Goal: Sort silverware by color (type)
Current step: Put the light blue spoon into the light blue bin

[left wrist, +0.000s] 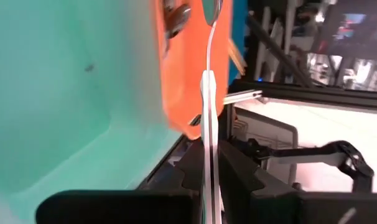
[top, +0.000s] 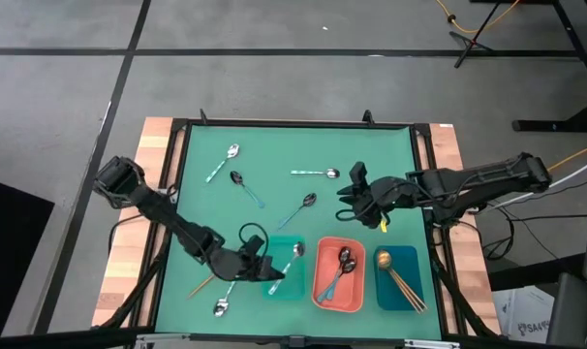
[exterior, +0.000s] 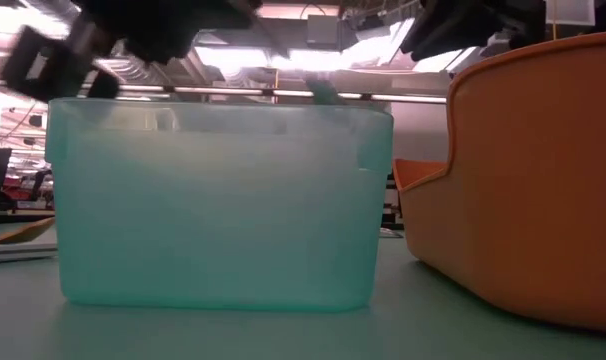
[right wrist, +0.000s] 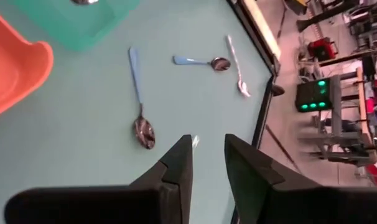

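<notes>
My left gripper [top: 267, 271] hangs over the teal tray [top: 286, 283] and is shut on a silver spoon [top: 295, 251] with a light-teal handle. My right gripper [top: 350, 202] hovers above the mat's middle right, slightly open and empty. On the mat lie a silver spoon [top: 223, 163], a dark spoon [top: 245, 186], a silver spoon [top: 318, 173] and a dark spoon with a blue handle [top: 299, 207]. Near the front left lie one more silver spoon [top: 221, 306] and a brown-handled one [top: 201, 286]. The coral tray [top: 323, 291] holds dark spoons. The dark blue tray [top: 416, 262] holds gold-copper ones. My left gripper pinches the silver spoon's thin handle [left wrist: 208, 134] between its two fingers [left wrist: 238, 180]. The handle runs along the fingers, with the bowl [left wrist: 214, 7] pointing away from the wrist. The spoon sits over the teal tray's inside [left wrist: 51, 99]; whether it touches the tray I cannot tell.
The three trays stand side by side at the mat's near edge, seen close in the low view as teal tray [exterior: 218, 200] and coral tray [exterior: 523, 180]. A black frame [top: 182, 155] borders the green mat. Bare mat lies between the scattered spoons and the trays.
</notes>
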